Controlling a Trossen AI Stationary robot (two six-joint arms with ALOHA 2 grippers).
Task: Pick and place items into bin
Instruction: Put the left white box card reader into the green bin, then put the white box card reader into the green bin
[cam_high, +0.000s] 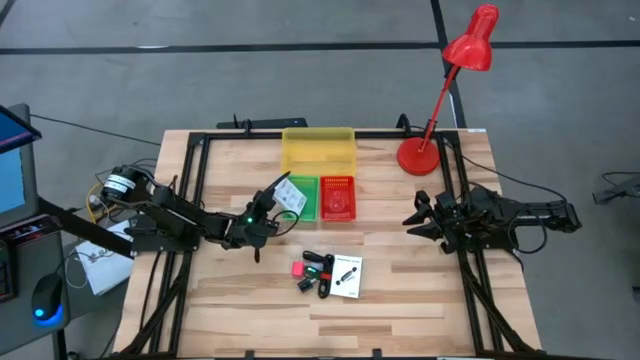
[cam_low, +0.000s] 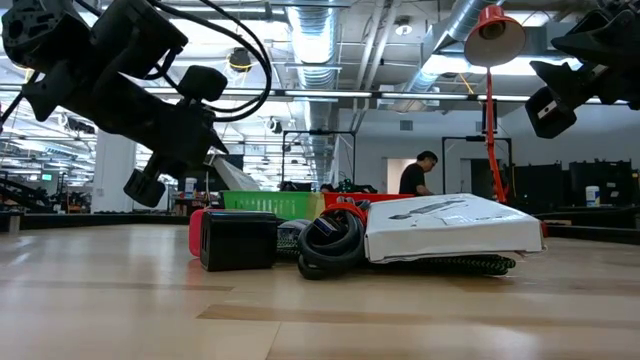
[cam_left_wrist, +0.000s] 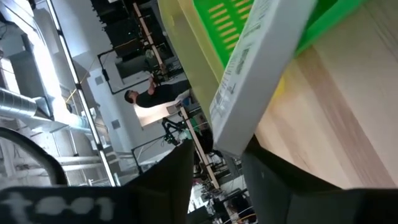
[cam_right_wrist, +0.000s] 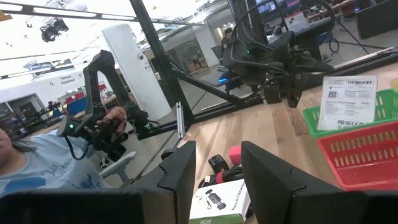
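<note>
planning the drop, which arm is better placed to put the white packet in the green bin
Left. The left gripper already holds the white packet right over the green bin; the right gripper waits open, off to the side.

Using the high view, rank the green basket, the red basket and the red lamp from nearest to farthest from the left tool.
1. Green basket, right beside the left tool.
2. Red basket, next to it on the right.
3. Red lamp, at the far right corner.
</note>
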